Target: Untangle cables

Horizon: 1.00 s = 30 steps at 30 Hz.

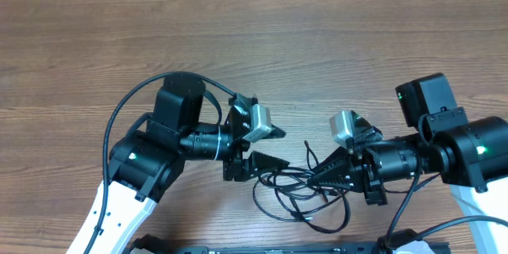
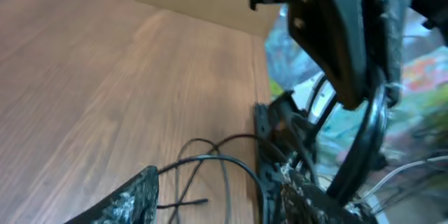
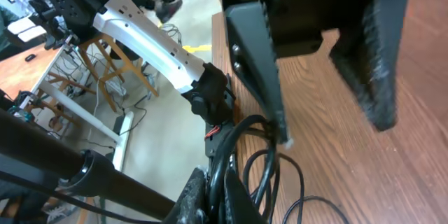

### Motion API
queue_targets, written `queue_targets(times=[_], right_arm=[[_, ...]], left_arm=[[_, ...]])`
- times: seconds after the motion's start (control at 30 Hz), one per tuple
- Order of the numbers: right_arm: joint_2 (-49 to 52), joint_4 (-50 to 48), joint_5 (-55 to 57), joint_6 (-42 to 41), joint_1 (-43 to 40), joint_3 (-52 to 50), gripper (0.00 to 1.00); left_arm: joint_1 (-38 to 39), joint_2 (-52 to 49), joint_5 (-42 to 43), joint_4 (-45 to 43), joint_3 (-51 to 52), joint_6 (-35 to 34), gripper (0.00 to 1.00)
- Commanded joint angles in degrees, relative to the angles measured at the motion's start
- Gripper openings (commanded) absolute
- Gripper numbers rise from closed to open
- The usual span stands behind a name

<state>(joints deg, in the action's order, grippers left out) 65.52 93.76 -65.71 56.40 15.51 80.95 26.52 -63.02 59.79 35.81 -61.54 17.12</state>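
Note:
The cables (image 1: pixel 305 193) hang in the air as a loose tangle of thin black loops near the table's front edge, between the two arms. My left gripper (image 1: pixel 284 148) hovers at the tangle's left end. In the left wrist view its jaws (image 2: pixel 220 185) stand apart, and cable loops (image 2: pixel 210 157) run across the gap without being pinched. My right gripper (image 1: pixel 312 176) is shut on several strands at the tangle's right side. The right wrist view shows them clamped between its fingers (image 3: pixel 234 190), with more loops (image 3: pixel 269 164) hanging above the wood.
Bare wooden tabletop (image 1: pixel 238 40) stretches behind and to both sides. The front edge (image 1: pixel 278 246) lies just past the tangle. In the right wrist view the left gripper's fingers (image 3: pixel 255 49) stand close above the cables. Beyond the table edge are floor and furniture (image 3: pixel 105 77).

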Motion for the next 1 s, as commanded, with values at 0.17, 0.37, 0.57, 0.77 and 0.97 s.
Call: queue_targets(times=[0.17, 0.37, 0.57, 0.77, 0.97], right_arm=[[-0.79, -4.61, -1.05, 0.37, 0.17, 0.39, 0.04], [-0.76, -17.22, 2.58, -13.64, 0.2, 0.39, 0.04], [-0.76, -21.24, 0.22, -15.06, 0.2, 0.39, 0.04], [-0.28, -23.04, 0.96, -15.02, 0.2, 0.39, 0.04], [1.38, -23.21, 0.92, -15.04, 0.24, 0.39, 0.04]], left_arm=[[0.17, -0.31, 8.92, 6.23, -0.46, 5.95, 0.56], [0.17, -0.31, 9.25, 9.01, -0.46, 6.71, 0.56], [0.17, -0.31, 9.25, 8.96, -0.46, 6.64, 0.58], [0.17, -0.31, 9.53, 6.36, -0.46, 0.9, 0.64], [0.17, -1.75, 9.25, -6.86, -0.46, -21.92, 0.52]])
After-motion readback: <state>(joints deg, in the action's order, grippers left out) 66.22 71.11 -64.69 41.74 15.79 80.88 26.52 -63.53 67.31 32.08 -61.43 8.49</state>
